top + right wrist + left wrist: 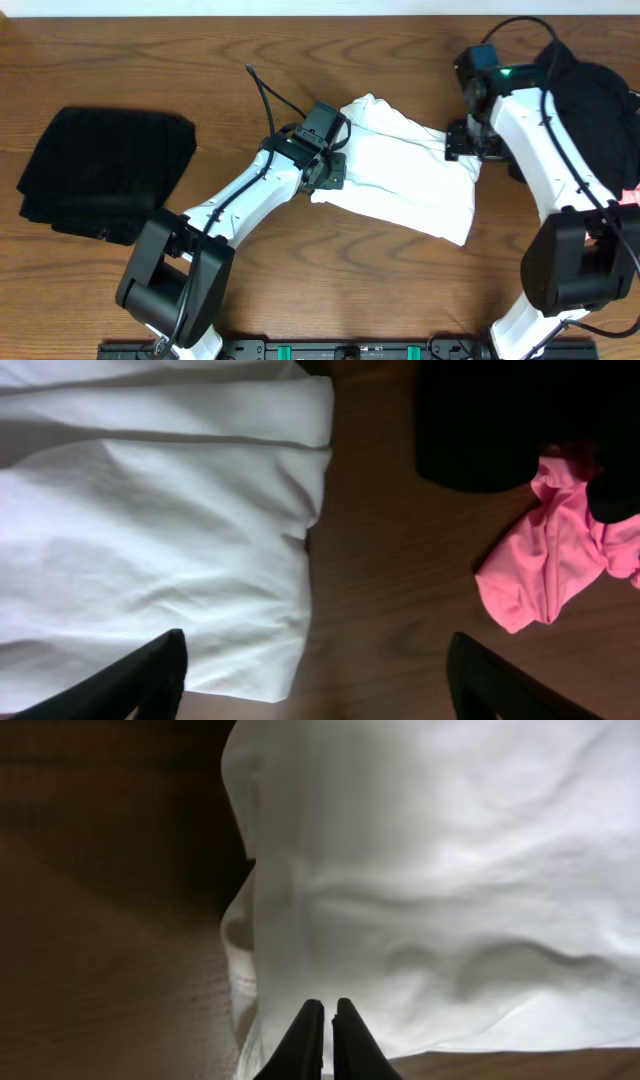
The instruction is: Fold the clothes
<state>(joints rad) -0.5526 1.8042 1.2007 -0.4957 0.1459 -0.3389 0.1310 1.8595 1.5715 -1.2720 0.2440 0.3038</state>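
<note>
- The white T-shirt (400, 175) is lying folded up on the wooden table (300, 40).
- The left gripper (326, 1020) sits at the shirt's left edge with its jaws pressed together. Can't tell if any cloth is pinched.
- The right gripper (315, 645) is at the shirt's right edge, jaws spread wide, holding nothing.
- A folded black garment (105, 175) is well off to the shirt's left.
- A second black garment (590, 95) and a pink garment (550, 550) are off to its right.

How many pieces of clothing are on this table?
4: a folded black garment at the left, a white garment in the centre between the arms, a black heap at the far right, and a pink garment beside it. More may be hidden there.
</note>
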